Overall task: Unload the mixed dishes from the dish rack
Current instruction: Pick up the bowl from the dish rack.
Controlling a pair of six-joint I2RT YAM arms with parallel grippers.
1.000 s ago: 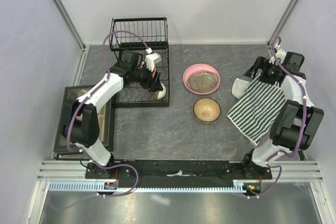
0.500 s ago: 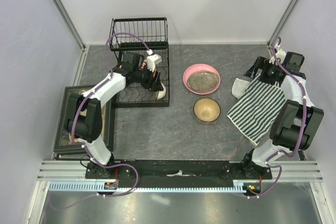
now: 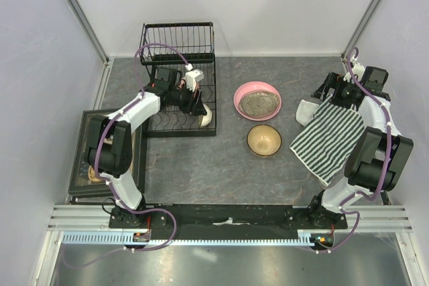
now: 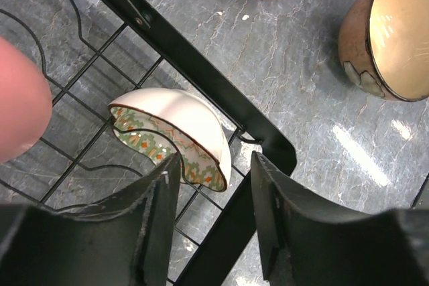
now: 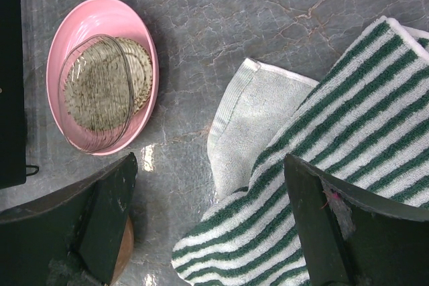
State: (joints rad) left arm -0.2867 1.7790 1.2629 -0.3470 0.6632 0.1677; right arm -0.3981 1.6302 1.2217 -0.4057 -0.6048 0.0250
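Note:
The black wire dish rack (image 3: 175, 51) stands at the back left. The small white patterned bowl (image 4: 175, 128) lies on its side at the rack's front right corner (image 3: 207, 119). My left gripper (image 4: 214, 185) is open just over it, and the bowl's rim reaches into the gap between the fingers. A blurred pink rounded thing (image 4: 19, 98), perhaps the pink mug, fills the left edge. The pink shallow dish (image 3: 257, 100) and the tan-brown bowl (image 3: 264, 140) sit on the table. My right gripper (image 5: 208, 212) is open over the cloth's edge. The orange mug is hidden.
The striped cloth (image 3: 328, 137) lies at the right under my right arm, also seen in the right wrist view (image 5: 335, 138). A black-framed box of trinkets (image 3: 90, 135) sits at the left beside the rack. The rack's thick front frame bar (image 4: 201, 78) runs under my left fingers.
My left arm's elbow has swung a little to the right while the gripper stays over the white bowl. The bowl, the other dishes and the right arm have not moved.

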